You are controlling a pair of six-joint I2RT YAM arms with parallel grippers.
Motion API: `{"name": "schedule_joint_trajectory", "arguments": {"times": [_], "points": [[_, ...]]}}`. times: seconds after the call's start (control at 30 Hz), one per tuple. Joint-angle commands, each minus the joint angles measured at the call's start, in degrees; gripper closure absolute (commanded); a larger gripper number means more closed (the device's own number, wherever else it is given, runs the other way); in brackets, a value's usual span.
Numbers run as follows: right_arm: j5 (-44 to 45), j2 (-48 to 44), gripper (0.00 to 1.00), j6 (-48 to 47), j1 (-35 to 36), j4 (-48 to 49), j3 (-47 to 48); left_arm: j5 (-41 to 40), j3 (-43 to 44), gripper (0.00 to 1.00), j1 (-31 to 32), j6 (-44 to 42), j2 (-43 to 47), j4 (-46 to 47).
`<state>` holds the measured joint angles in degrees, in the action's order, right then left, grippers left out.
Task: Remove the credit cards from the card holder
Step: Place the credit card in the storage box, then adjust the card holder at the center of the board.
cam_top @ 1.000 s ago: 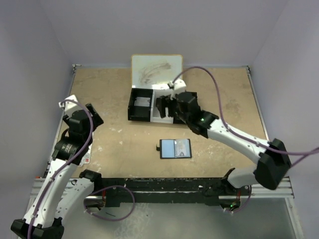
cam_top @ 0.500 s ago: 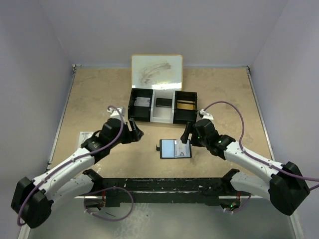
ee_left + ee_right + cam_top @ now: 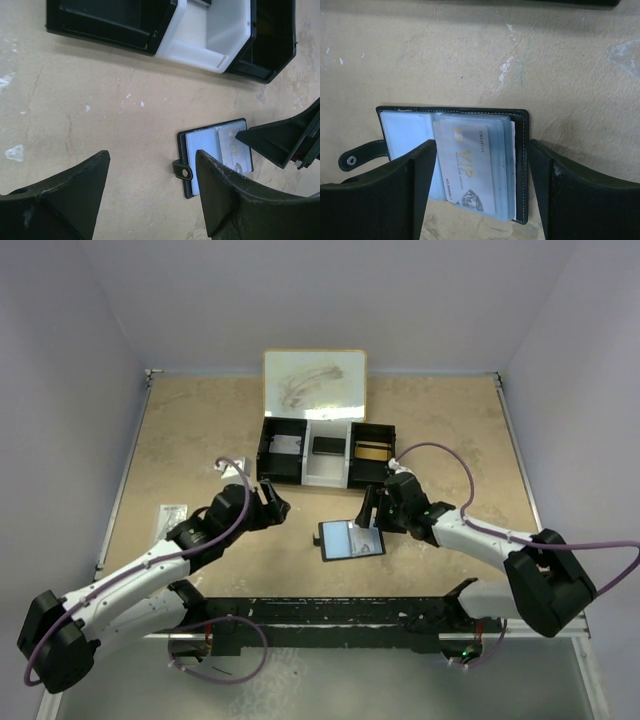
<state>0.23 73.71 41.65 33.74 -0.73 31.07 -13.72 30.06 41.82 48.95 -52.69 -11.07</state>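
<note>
Card holder (image 3: 351,539): laid open on the surface (image 3: 200,430), toward the near edge, in front of the three-compartment tray (image 3: 262,452); snap tab turned left. A pale card (image 3: 470,170) marked VIP is tucked in its right half. Right gripper (image 3: 367,512): jaws apart, set astride that half. Left gripper (image 3: 268,502): jaws apart, nothing held, positioned left of the holder.

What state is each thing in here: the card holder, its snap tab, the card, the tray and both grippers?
card holder, lying open on the table, inside facing up
snap tab, undone
VIP card, in its pocket, not pulled out
tray, open on top, a flat item in each of its three compartments
left gripper, fingers open, empty, off to the side of the holder
right gripper, fingers open, empty, straddling the card
</note>
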Motion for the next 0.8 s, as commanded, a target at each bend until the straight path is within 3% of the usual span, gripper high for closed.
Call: {"name": "schedule_joint_trajectory", "arguments": {"times": [0.0, 0.17, 0.4, 0.5, 0.6, 0.77], "points": [[-3.72, 1.04, 0.24, -3.75, 0.11, 3.67, 1.84, -6.6, -0.29, 0.33, 0.25, 1.32, 5.27, -5.38], [-15.27, 7.04, 0.27, -8.9, 1.53, 8.13, 4.55, -8.01, 0.25, 0.32, 0.21, 1.7, 6.09, -7.18], [-18.92, 18.12, 0.28, -14.83, 8.89, 7.54, 16.73, -5.34, -0.88, 0.33, 0.28, 2.61, 4.14, -5.28], [-16.48, 18.91, 0.28, -14.61, 9.94, 6.68, 20.33, -4.17, -2.31, 0.33, 0.28, 3.61, 4.47, -4.67], [-10.11, 13.9, 0.27, -12.29, 9.97, 4.51, 20.97, -0.24, -4.83, 0.33, 0.27, 4.0, 4.61, -1.57], [0.71, 3.67, 0.25, -1.23, 9.95, -0.14, 14.06, 8.11, -8.88, 0.33, 0.79, 5.22, 0.78, 7.48]]}}
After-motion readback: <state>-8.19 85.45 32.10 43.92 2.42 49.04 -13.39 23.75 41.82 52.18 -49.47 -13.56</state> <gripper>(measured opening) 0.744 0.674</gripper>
